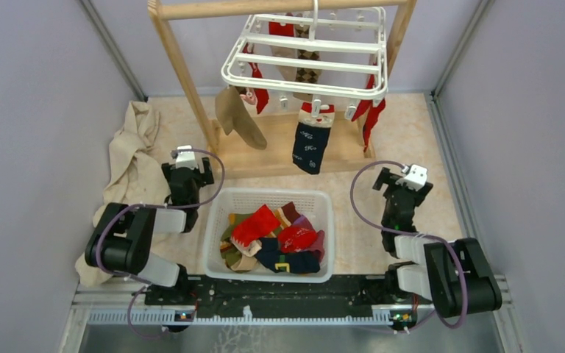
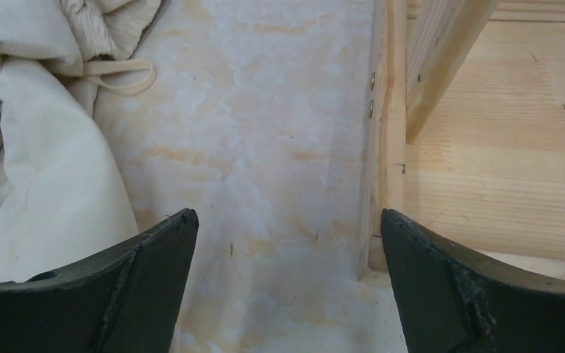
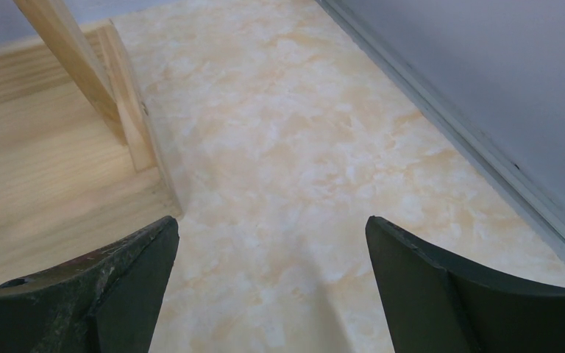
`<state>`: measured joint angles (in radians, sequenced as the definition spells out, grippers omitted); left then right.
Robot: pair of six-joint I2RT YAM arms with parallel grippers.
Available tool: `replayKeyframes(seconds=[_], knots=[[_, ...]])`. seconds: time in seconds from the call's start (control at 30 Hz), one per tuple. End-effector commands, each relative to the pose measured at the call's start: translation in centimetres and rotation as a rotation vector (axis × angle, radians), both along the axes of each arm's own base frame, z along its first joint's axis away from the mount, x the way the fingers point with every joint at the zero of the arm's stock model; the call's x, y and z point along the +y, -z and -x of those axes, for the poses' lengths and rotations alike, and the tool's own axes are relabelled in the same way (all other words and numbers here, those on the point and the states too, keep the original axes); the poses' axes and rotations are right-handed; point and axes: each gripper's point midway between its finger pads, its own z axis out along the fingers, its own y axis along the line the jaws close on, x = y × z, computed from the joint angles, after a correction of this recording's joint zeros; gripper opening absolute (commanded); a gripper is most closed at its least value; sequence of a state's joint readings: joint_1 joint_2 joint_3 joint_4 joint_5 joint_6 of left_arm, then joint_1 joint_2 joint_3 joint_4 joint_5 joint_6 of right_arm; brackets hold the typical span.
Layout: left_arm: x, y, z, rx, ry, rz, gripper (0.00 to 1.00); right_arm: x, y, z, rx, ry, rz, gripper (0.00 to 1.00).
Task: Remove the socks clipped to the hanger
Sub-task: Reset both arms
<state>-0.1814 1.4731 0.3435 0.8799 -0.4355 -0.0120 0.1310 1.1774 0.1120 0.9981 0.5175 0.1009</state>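
Observation:
The white slatted hanger (image 1: 305,55) hangs by its hook from the wooden bar. Several socks are clipped to it: a tan sock (image 1: 239,118) at the left, a navy sock (image 1: 311,143) at the front, red socks (image 1: 371,114) at the right, and an argyle brown sock (image 1: 307,73) under the slats. My left gripper (image 1: 189,168) (image 2: 288,220) sits low by the frame's left foot, open and empty. My right gripper (image 1: 404,180) (image 3: 272,224) is low by the frame's right end, also open and empty. Both are well below the hanger.
A white mesh basket (image 1: 265,194) with several loose socks stands between the arms. The wooden frame's post (image 1: 184,73) and base board (image 1: 279,147) (image 2: 485,169) (image 3: 44,184) stand ahead. A beige cloth (image 1: 136,158) (image 2: 37,169) lies left. Grey walls (image 3: 500,88) enclose the table.

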Motion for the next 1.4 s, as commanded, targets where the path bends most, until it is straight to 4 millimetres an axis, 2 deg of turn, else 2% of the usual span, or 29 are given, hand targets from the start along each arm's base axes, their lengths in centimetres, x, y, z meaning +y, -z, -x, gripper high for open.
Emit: replayKeyframes(seconds=[0.0,0.1,0.27,0.37,0.43,0.53,0.63,0.83,1.37], knots=[[-0.3,-1.5,-1.2,-0.096,0.077,-0.034,0.99,-0.8,-1.6,0.2,-0.094,0.033,-0.016,0.99],[0.3,-1.3,-1.2,-0.122,0.082,0.004,0.99,-1.2,-1.6,0.4,-0.132,0.035,-0.017,0.98],[0.0,-1.3,-0.9,-0.131,0.11,0.009,0.99,0.6,-1.9,0.0,-0.185,-0.091,0.047,0.99],[-0.2,-1.1,-0.7,-0.138,0.126,0.003,0.99,0.8,-0.7,0.4,-0.161,-0.103,0.049,0.99],[-0.3,-0.7,-0.2,-0.143,0.134,0.002,0.99,0.7,-1.0,0.3,-0.174,-0.104,0.058,0.99],[-0.4,-1.5,0.0,-0.197,0.148,-0.014,0.99,0.9,0.0,0.1,-0.123,-0.111,0.055,0.99],[-0.2,-1.2,-0.2,-0.177,0.137,-0.009,0.99,1.2,-0.6,-0.9,-0.128,-0.124,0.062,0.98],[-0.2,-1.1,-0.3,-0.17,0.13,-0.006,0.99,1.3,0.9,-3.5,-0.005,-0.122,0.058,0.99],[-0.2,-1.1,-0.3,-0.169,0.13,-0.006,0.99,1.4,0.9,-3.5,-0.007,-0.129,0.057,0.99]])
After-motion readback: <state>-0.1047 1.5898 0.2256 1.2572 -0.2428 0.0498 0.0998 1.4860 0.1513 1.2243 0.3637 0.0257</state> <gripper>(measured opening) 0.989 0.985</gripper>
